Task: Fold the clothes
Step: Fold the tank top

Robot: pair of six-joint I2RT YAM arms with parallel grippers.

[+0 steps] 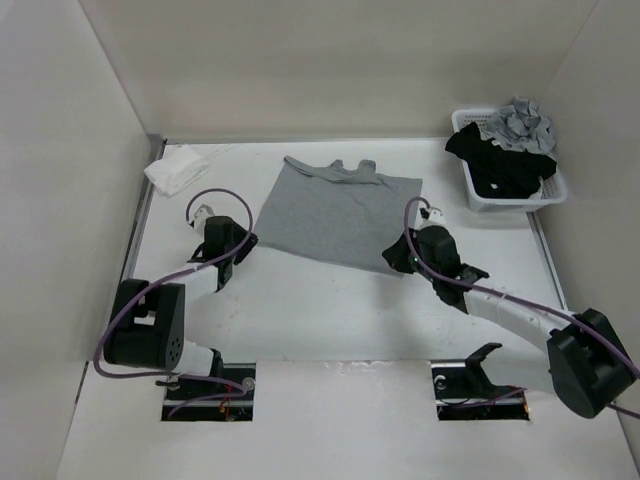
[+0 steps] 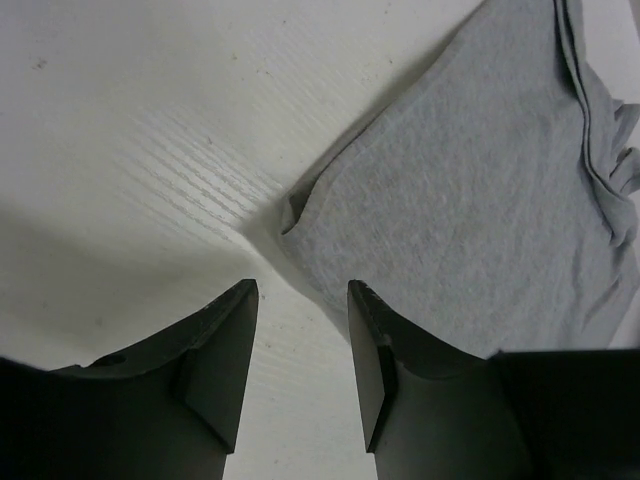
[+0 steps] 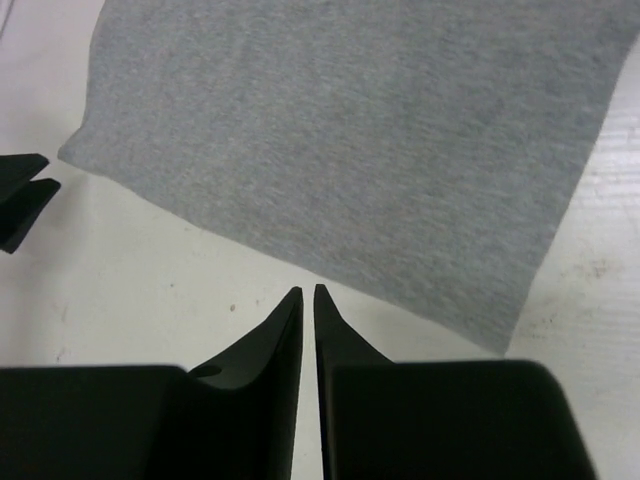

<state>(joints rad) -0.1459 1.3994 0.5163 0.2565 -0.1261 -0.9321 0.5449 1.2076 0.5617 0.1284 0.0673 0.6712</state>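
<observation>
From above, the two arms rise closest to the lens, reaching out over the white table (image 1: pixel 320 330). The left pincer (image 1: pixel 243 245) sits just off the near left corner of the grey tank top (image 1: pixel 335 215), and the right pincer (image 1: pixel 393 258) sits at its near right corner. The garment lies flat between and beyond them. A small white cloth (image 1: pixel 175 170) lies far beyond the left pincer, and a white basket (image 1: pixel 470 195) of dark clothes lies beyond the right one. In the left wrist view, the left pincer (image 2: pixel 302 290) is spread with only bare table in its gap; the tank top (image 2: pixel 470 200) lies ahead and to its right. In the right wrist view, the right pincer (image 3: pixel 308 292) is pressed almost together on nothing, just short of the hem of the tank top (image 3: pixel 350 130).
</observation>
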